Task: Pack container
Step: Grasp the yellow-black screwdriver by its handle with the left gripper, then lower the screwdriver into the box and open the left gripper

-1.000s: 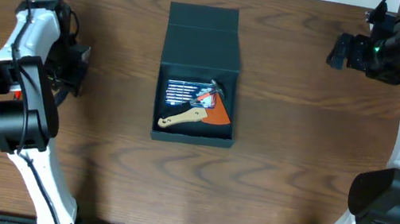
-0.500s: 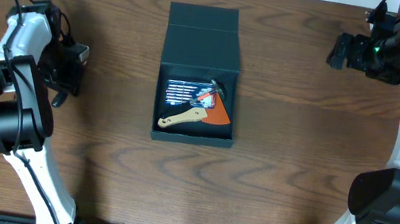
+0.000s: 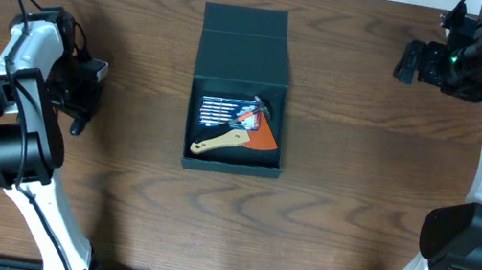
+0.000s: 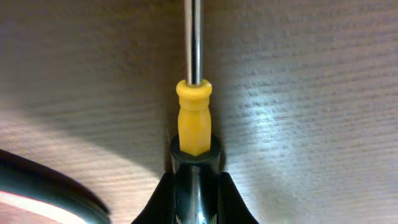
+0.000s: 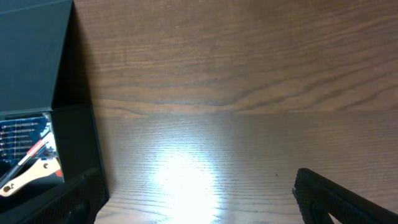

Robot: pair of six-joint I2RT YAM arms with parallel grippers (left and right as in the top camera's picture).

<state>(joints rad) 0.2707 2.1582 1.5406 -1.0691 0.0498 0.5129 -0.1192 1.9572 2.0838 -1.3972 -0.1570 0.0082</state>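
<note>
- So, overhead: the container (image 3: 245, 48) sits in the middle, lid flipped open, a few tools (image 3: 235, 126) inside. The left gripper (image 3: 80, 110) is well left of the container, the right gripper (image 3: 413, 60) off to its upper right.
- Left wrist: jaws pinched tight on the screwdriver (image 4: 194, 121) by its handle. I'd lift straight up before swinging toward the container.
- Right wrist: jaws spread wide, nothing held, parked right of the container.

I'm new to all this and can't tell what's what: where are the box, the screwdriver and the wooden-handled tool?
box (image 3: 241, 46), overhead view, on its open lid.
screwdriver (image 4: 194, 121), left wrist view, on the yellow part of its handle.
wooden-handled tool (image 3: 218, 141), overhead view, on its wooden handle.
</note>
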